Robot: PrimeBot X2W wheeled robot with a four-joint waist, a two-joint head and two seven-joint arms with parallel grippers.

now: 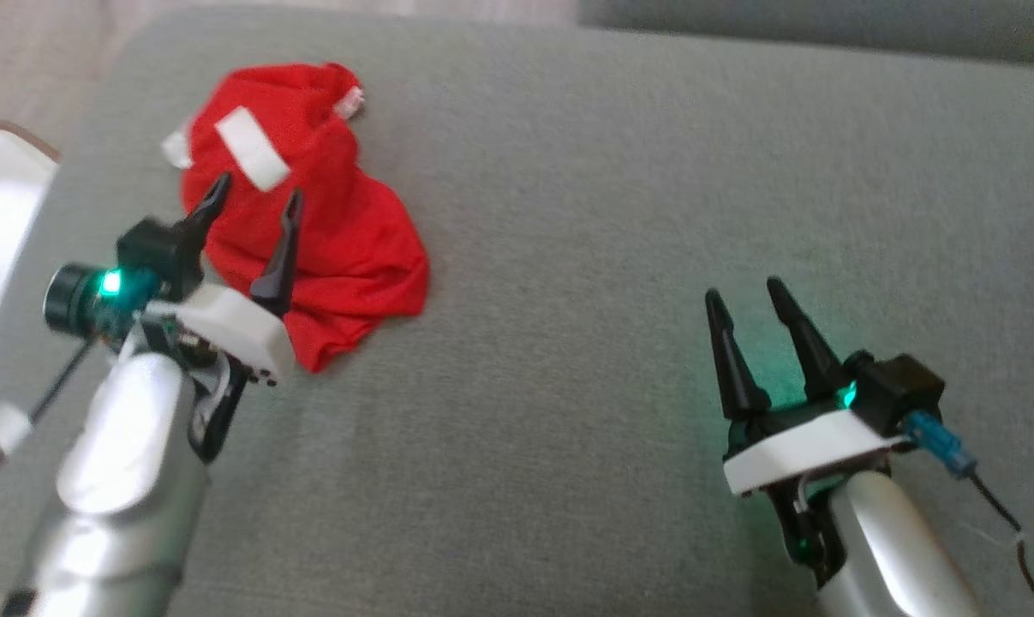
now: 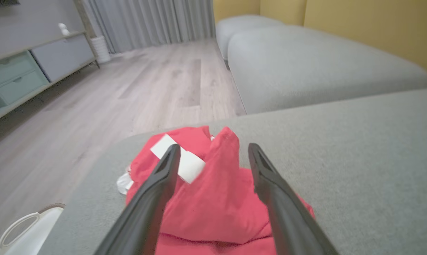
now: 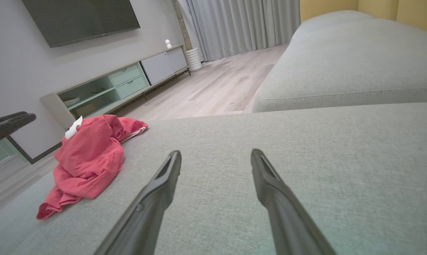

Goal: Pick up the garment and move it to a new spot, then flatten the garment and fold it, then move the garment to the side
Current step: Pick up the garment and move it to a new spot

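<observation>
Hovering over a crumpled red garment [image 1: 345, 231], our left gripper [image 1: 258, 190] hangs with its jaws spread wide and empty. The heap lies straight ahead of and beneath them, near the far left corner of the grey sofa cushion [image 1: 611, 171]. We see the cloth bunched rather than flat. Its longer run heads away from us, from a loose edge nearest us up to a white patch [image 1: 251, 147] at the far end. Whether the jaws touch the cloth we cannot tell. Our right gripper [image 1: 743, 290] stands well apart to the right over bare cushion, jaws likewise open and holding nothing. The left gripper is plainly the nearer, and we judge that the first pick falls to it: a drop onto the heap, then a close. Just off the cushion's left edge sits a white handled container [image 2: 22, 226]; what it holds, if anything, we cannot make out.
</observation>
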